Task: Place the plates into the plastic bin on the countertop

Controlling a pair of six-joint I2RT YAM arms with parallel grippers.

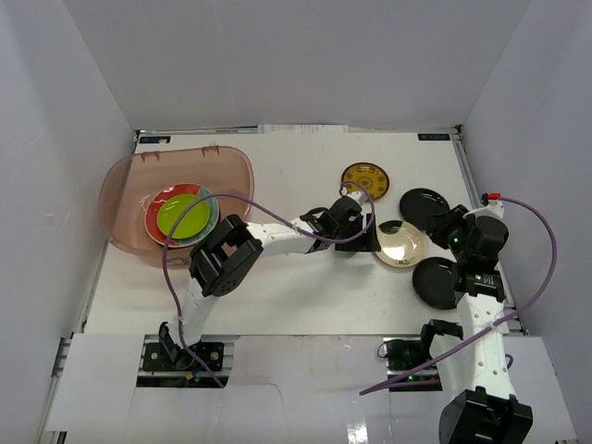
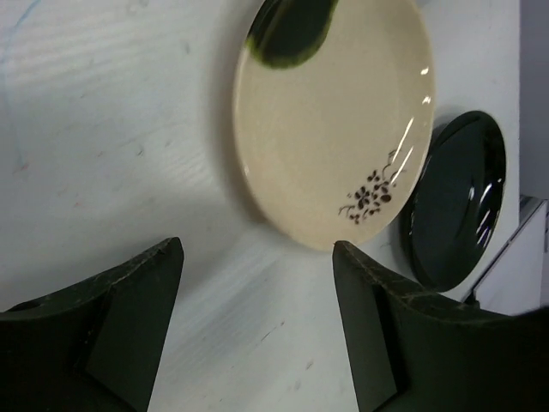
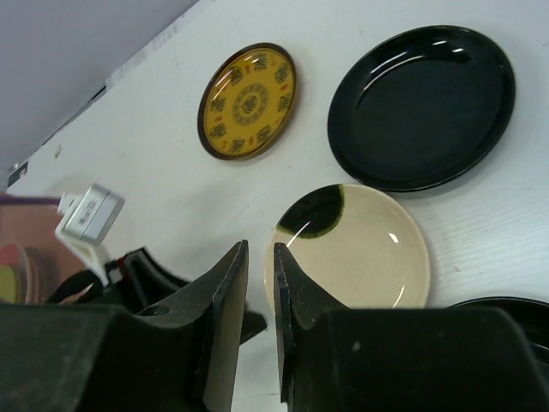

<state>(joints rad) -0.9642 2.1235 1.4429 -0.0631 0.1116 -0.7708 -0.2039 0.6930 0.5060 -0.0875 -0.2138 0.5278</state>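
Note:
The pinkish plastic bin point(image 1: 125, 199) stands at the countertop's point(image 1: 305, 287) left and holds stacked plates with a lime green one point(image 1: 182, 215) on top. A cream plate with a dark patch point(image 1: 400, 242) point(image 2: 334, 120) point(image 3: 352, 249) lies right of centre. A yellow patterned plate point(image 1: 365, 178) point(image 3: 249, 100) and a black plate point(image 1: 424, 205) point(image 3: 422, 105) lie behind it, and another black plate point(image 1: 437, 282) point(image 2: 455, 202) lies nearer. My left gripper point(image 1: 363, 222) point(image 2: 257, 249) is open and empty, just short of the cream plate's rim. My right gripper point(image 1: 444, 236) point(image 3: 260, 249) hovers at that plate's other side, jaws a narrow slit apart and empty.
White walls enclose the countertop on three sides. Purple cables point(image 1: 277, 208) loop over both arms. The left arm's wrist camera point(image 3: 86, 215) shows in the right wrist view, close to the cream plate.

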